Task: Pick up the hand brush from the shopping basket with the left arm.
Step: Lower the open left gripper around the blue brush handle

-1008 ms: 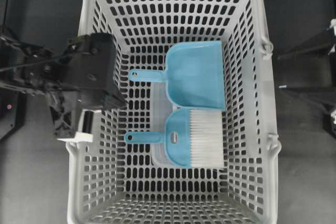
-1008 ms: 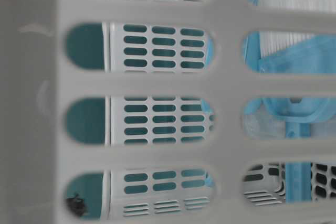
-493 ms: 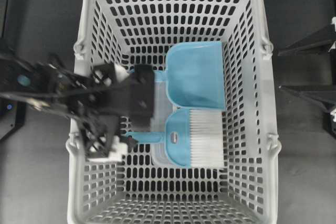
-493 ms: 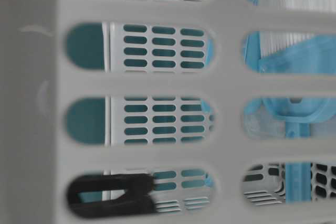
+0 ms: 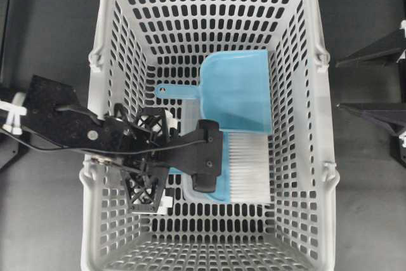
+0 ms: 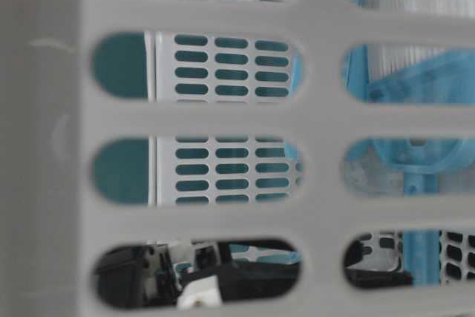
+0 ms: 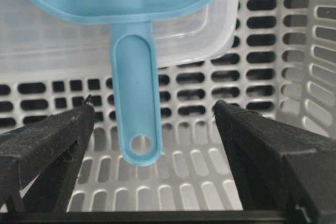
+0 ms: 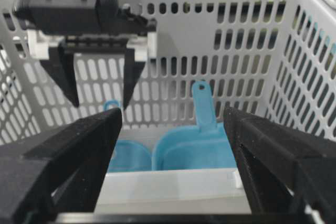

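The light-blue hand brush (image 5: 247,166) lies on the floor of the grey shopping basket (image 5: 325,125), with its white bristles to the right. My left arm covers its handle from above. In the left wrist view the handle (image 7: 134,77) and its end hole lie between the fingers of my left gripper (image 7: 155,106). The jaws are open and clear of the handle on both sides. In the overhead view the left gripper (image 5: 152,172) reaches down inside the basket. My right gripper (image 5: 338,85) is open and empty outside the basket's right wall.
A light-blue dustpan (image 5: 235,90) lies just behind the brush, with its handle pointing left. A translucent plastic box (image 7: 52,40) lies under the brush head. The slotted basket wall (image 7: 315,51) rises close to the left gripper.
My left arm has moved right from over the basket's left wall and down into the basket. Its open gripper now straddles the brush handle. The right arm has not moved.
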`<move>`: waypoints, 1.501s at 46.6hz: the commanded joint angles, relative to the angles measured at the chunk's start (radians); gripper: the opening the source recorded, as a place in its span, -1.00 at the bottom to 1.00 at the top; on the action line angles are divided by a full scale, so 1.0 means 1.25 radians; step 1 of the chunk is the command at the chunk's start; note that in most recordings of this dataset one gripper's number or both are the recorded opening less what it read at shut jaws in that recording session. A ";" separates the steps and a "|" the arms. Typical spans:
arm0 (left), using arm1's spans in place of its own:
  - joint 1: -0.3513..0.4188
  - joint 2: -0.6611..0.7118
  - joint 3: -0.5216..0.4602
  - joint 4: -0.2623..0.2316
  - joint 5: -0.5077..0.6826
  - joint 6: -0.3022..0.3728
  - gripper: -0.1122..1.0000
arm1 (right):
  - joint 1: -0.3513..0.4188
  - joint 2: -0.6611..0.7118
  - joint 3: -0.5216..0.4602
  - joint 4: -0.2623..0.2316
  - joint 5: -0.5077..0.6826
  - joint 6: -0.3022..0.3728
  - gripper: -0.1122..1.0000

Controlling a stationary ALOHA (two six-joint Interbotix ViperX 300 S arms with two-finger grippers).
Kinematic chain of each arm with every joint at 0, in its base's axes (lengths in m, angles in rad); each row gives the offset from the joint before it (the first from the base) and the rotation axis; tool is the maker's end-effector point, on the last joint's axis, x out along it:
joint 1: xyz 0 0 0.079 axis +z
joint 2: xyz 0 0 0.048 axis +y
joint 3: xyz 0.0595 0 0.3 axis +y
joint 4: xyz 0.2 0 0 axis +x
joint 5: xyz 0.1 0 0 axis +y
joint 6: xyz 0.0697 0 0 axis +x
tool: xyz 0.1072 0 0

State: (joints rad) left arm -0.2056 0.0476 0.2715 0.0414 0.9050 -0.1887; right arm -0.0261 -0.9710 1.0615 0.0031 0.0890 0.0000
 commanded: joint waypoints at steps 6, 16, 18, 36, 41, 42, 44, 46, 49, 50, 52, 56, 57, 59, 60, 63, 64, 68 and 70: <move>0.016 0.036 0.009 0.002 -0.004 0.002 0.83 | -0.002 0.006 -0.006 0.001 -0.015 0.002 0.55; 0.032 0.066 0.017 0.002 -0.026 0.010 0.83 | -0.002 0.006 0.000 0.001 -0.025 0.002 0.55; 0.032 0.069 0.021 0.002 -0.032 0.010 0.83 | -0.002 0.006 0.001 0.002 -0.026 0.002 0.55; 0.029 0.077 0.042 0.002 -0.085 0.004 0.82 | -0.001 0.006 0.004 0.005 -0.025 0.011 0.54; 0.029 0.077 0.040 0.002 -0.086 0.001 0.80 | -0.001 0.006 0.005 0.005 -0.025 0.010 0.54; 0.029 0.077 0.040 0.002 -0.087 0.001 0.78 | -0.001 0.006 0.005 0.006 -0.025 0.010 0.54; 0.028 0.077 0.039 0.002 -0.087 0.000 0.71 | -0.002 0.006 0.005 0.005 -0.025 0.011 0.54; 0.023 0.077 0.037 0.002 -0.090 -0.001 0.60 | -0.002 0.006 0.006 0.006 -0.025 0.010 0.54; 0.013 0.074 0.036 0.002 -0.083 0.002 0.33 | -0.001 0.006 0.009 0.005 -0.025 0.011 0.54; 0.011 0.074 0.037 0.002 -0.085 0.009 0.23 | -0.002 0.006 0.007 0.005 -0.025 0.011 0.54; 0.011 0.070 0.036 0.002 -0.086 0.007 0.00 | -0.002 0.006 0.009 0.005 -0.025 0.011 0.54; 0.011 0.061 0.037 0.002 -0.086 0.010 -0.36 | -0.001 0.006 0.009 0.005 -0.026 0.011 0.54; 0.011 0.060 0.038 0.002 -0.086 0.010 -0.34 | -0.001 0.006 0.010 0.005 -0.025 0.011 0.54; 0.012 0.058 0.039 0.002 -0.086 0.011 -0.34 | -0.001 0.006 0.010 0.006 -0.025 0.011 0.54; 0.012 0.056 0.040 0.002 -0.086 0.011 -0.34 | -0.002 0.006 0.011 0.006 -0.025 0.011 0.54; 0.012 0.055 0.043 0.002 -0.086 0.011 -0.34 | -0.002 0.007 0.013 0.006 -0.026 0.012 0.54; 0.012 0.054 0.042 0.002 -0.086 0.011 -0.34 | -0.001 0.006 0.016 0.006 -0.025 0.012 0.54; 0.012 0.052 0.043 0.002 -0.087 0.012 -0.34 | -0.002 0.006 0.021 0.006 -0.025 0.013 0.54; 0.011 0.052 0.043 0.002 -0.087 0.011 -0.34 | -0.002 0.006 0.022 0.007 -0.025 0.016 0.54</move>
State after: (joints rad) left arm -0.1902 0.1381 0.3329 0.0414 0.8023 -0.1749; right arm -0.0276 -0.9695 1.0953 0.0077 0.0660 0.0153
